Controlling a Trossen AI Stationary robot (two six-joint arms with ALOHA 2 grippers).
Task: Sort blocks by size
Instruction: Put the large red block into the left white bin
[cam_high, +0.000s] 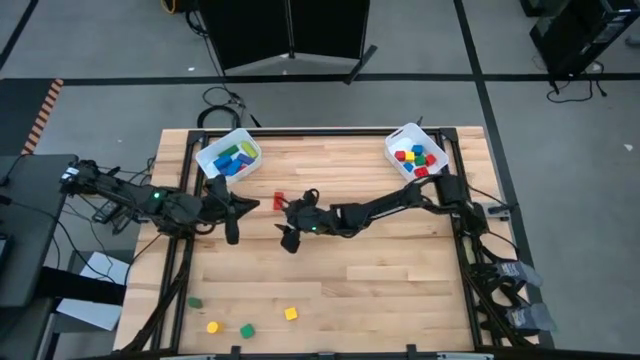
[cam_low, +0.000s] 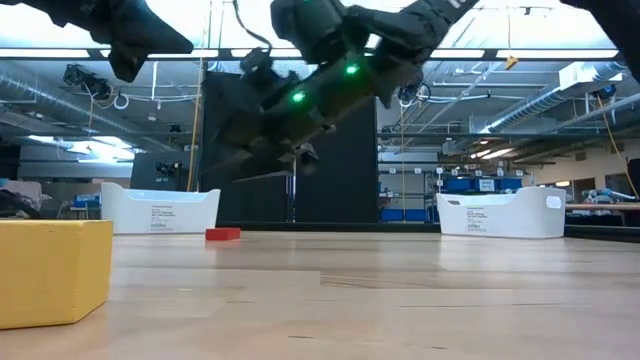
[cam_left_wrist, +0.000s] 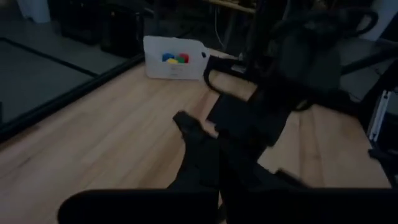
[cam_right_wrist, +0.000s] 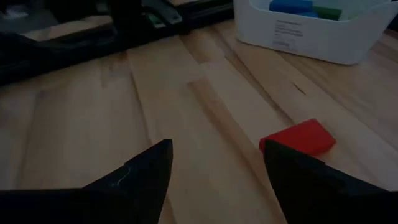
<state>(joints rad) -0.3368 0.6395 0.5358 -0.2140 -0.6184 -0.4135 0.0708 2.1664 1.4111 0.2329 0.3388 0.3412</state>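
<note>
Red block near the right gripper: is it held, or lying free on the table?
Lying free. The red block rests flat on the table, just beyond one finger of the open right gripper, with nothing between the jaws.

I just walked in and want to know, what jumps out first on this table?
Two dark arms meet mid-table, the right pincer open beside a red block. Two white bins sit at the far edge, the left bin holding blue and green blocks, the right bin mostly red and yellow.
</note>
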